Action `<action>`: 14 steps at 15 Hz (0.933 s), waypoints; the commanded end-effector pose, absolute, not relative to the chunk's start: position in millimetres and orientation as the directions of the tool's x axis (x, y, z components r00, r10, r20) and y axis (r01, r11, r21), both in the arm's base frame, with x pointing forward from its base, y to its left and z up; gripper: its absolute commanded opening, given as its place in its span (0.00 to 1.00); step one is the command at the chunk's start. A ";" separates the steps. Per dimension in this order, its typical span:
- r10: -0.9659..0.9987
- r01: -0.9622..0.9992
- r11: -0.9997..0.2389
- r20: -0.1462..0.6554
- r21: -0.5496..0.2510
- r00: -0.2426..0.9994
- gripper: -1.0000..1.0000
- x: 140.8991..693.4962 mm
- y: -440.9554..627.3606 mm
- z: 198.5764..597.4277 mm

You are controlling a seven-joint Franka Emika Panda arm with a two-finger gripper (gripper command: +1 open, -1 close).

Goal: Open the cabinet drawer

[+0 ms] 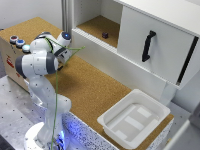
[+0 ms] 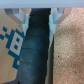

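The white cabinet (image 1: 95, 45) stands at the back on the exterior view's right. Its big white front panel (image 1: 165, 30) bears a black vertical handle (image 1: 148, 46). Beside the panel is an open cork-lined compartment (image 1: 95, 25). My arm (image 1: 42, 60) is folded at the exterior view's left, far from the panel's handle, and its links hide the fingers there. In the wrist view my gripper (image 2: 38, 16) is closing around another dark handle. Its two pale fingertips (image 2: 22, 17) stand on either side of this handle, which runs between a printed wooden front and cork.
A small dark object (image 1: 105, 35) lies in the compartment. A shallow white plastic tray (image 1: 152, 107) sits on the cork tabletop (image 1: 90, 85) near the front right. Small round push buttons stand on a wooden box (image 1: 7, 57) at the left. A green cable (image 1: 57, 90) hangs along the arm.
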State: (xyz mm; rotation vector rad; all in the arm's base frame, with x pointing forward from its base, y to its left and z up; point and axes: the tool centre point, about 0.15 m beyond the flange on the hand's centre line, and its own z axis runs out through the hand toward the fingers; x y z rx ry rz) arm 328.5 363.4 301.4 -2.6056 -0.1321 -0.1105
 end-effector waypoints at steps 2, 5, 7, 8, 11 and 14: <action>0.056 0.118 -0.818 0.127 -0.564 0.990 0.00 331.9 348.5 294.5; 0.052 0.116 -0.816 0.127 -0.566 0.991 0.00 330.9 334.3 294.0; 0.051 0.113 -0.815 0.123 -0.568 0.991 0.00 330.1 324.3 292.1; 0.047 0.109 -0.816 0.122 -0.567 0.991 0.00 330.0 320.0 291.3; 0.045 0.105 -0.817 0.118 -0.567 0.992 0.00 331.4 310.1 289.5; 0.049 0.106 -0.816 0.116 -0.568 0.992 0.00 333.9 303.7 288.0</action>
